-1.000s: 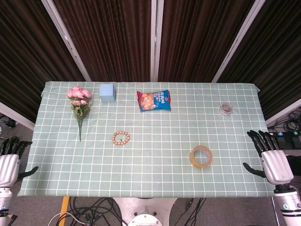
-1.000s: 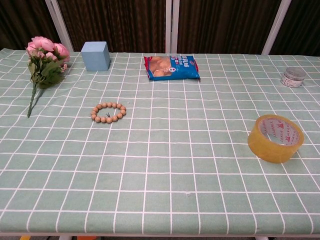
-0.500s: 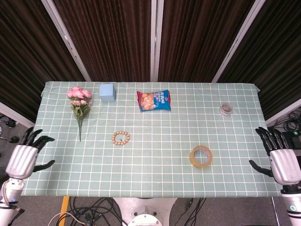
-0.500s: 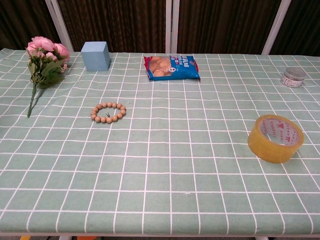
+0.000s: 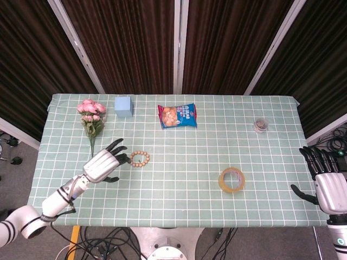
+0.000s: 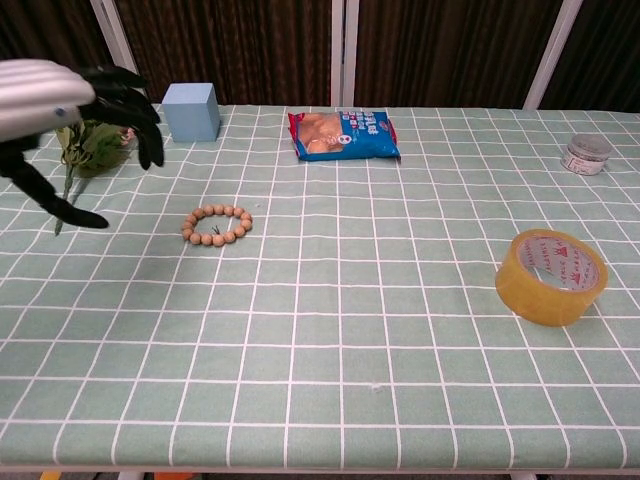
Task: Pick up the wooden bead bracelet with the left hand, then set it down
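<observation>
The wooden bead bracelet [image 5: 139,158] [image 6: 217,225] lies flat on the green checked tablecloth, left of centre. My left hand [image 5: 103,164] [image 6: 62,115] hovers just left of it, fingers spread and holding nothing, its fingertips a short way from the beads. Off the table's right edge, my right hand [image 5: 327,185] stays open with fingers pointing away; the chest view does not show it.
Pink flowers [image 5: 91,119] lie at the back left beside a blue cube [image 5: 123,106]. A blue snack bag [image 5: 177,116] sits at the back centre, a small tin [image 5: 261,125] at the back right, and a tape roll [image 5: 232,179] at the front right.
My left hand has swept in from beyond the table's left edge to just beside the bracelet. The right hand has slid slightly further off to the right. The bracelet has not moved.
</observation>
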Robot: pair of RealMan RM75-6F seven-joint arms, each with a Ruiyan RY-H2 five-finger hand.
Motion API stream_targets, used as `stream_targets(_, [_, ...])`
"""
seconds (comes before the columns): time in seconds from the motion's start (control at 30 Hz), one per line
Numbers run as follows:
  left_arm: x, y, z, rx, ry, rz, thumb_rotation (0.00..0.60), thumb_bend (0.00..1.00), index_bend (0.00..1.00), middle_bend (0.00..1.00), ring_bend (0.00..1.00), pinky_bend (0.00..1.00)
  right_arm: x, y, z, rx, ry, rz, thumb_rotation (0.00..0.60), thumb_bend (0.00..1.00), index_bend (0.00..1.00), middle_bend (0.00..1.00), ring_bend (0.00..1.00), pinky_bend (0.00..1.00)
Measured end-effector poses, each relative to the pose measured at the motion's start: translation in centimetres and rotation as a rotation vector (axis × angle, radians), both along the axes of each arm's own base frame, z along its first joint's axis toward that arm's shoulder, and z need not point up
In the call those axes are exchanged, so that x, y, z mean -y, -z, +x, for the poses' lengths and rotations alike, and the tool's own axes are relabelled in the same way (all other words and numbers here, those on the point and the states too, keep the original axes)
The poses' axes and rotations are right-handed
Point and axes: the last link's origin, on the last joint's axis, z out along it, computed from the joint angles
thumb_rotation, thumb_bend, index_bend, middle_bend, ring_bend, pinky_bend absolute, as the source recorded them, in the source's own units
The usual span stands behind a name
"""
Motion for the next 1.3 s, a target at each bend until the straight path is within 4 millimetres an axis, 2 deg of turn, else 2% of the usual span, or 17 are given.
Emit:
stream_targets(0.13, [-1.2,3.2,1.1,-0.072,0.027,-0.011,0.6,0.09,0.34,0.4,0.17,0.05,0.1,0.1,0.0,-0.002,0.007,0.002,0.6,0.09,0.0,0.08,0.0,0.0])
stream_targets(0.23, [-1.9,4.7,1.4,-0.114,0.025,0.01,0.6,0.09,0.34,0.4,0.17,0.05,0.2,0.2,0.1,0.0,0.009,0.002,0.6,0.09,0.0,0.08,0.0,0.0])
stream_targets(0.53, [-3.1,7.8,1.9,-0.202,-0.035,0.055,0.6,0.12,0.37,0.4,0.17,0.05,0.3,0.4,-0.1,0.006,0.016,0.004,0.6,0.09,0.0,0.08,0.0,0.0])
stream_targets(0.83, [-3.8,9.5,1.8,-0.239,-0.097,0.057,0.6,0.25,0.42,0.45,0.17,0.05,0.2,0.2,-0.5,0.014,0.025,-0.002,0.6,0.09,0.0,0.08,0.0,0.0])
stream_targets(1.3, [-3.9,10.3,0.8,-0.246,-0.111,0.063,0.6,0.28,0.47,0.48,0.2,0.05,0.2,0.2,-0.6,0.021,0.028,-0.003,0.6,0.08,0.0,0.08,0.0,0.0])
